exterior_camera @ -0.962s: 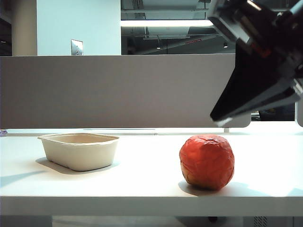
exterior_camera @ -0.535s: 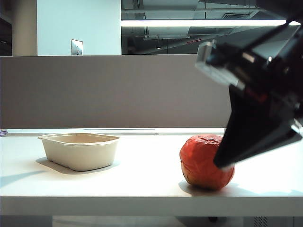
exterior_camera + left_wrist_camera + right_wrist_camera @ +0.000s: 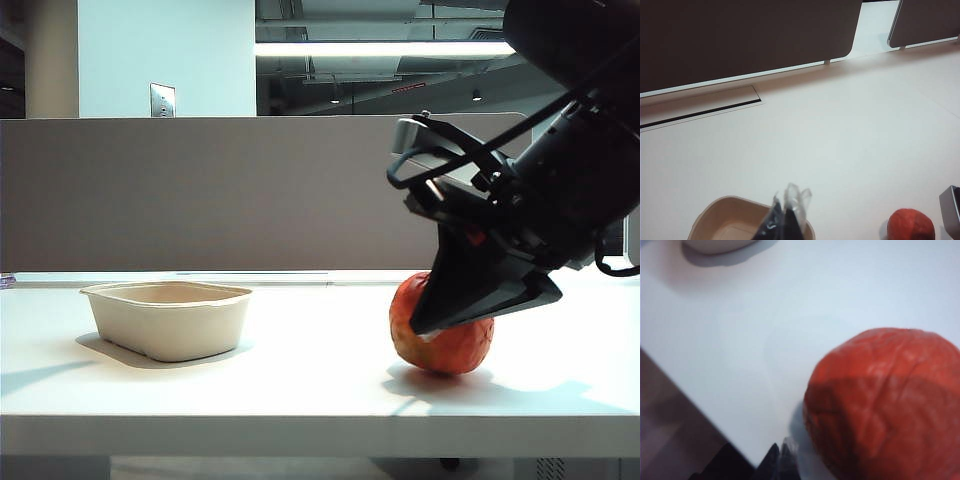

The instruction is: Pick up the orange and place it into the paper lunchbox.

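**Right gripper came down shut beside the orange, nothing held**

On the white table (image 3: 300,390), you had the paper lunchbox (image 3: 168,318) standing empty toward the left of the exterior view and the orange (image 3: 440,335) well apart from it to the right, both resting on the bare surface.

You could judge the lunchbox as light, stiff moulded pulp that would slide if knocked. The orange looked round, crinkled and slightly glossy, so it would likely roll at a sideways touch and slip under a shallow pinch. Its wrinkled skin suggested some give, and probably little weight. The surest hold was across its widest part, one finger on each side, from above.

Your right gripper (image 3: 428,325) sat low in front of the orange in the exterior view, its tip near or against the near side; contact could not be confirmed. In the right wrist view the fingertips (image 3: 781,460) lay pressed together just beside the fruit, so the jaws were clenched on nothing and would have needed to spread before any grasp.

Your left gripper (image 3: 785,220) was held high and well back from the lunchbox, fingers together and empty.
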